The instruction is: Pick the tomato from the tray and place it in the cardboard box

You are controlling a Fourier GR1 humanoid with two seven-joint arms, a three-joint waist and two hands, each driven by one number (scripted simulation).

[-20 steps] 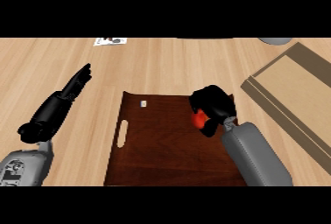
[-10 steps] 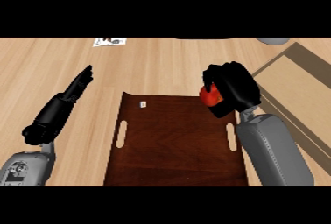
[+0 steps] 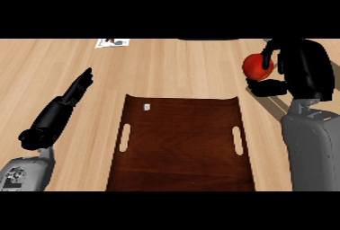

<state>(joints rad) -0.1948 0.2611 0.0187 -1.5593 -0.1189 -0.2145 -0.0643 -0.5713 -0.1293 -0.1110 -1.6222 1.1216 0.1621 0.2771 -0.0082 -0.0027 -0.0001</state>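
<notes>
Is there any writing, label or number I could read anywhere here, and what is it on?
None can be read.
Small white tag on the dark wooden tray, near its far left corner: too small to read.
White card with dark marks on the counter at the far edge: blurred, unreadable.
Tomato in the right hand, left hand: no marking visible.

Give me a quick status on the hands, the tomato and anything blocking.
Right robot hand shut on tomato, held right of the tray. Left robot hand open, resting left of tray. Box hidden behind the right arm; nothing seen blocking.
</notes>
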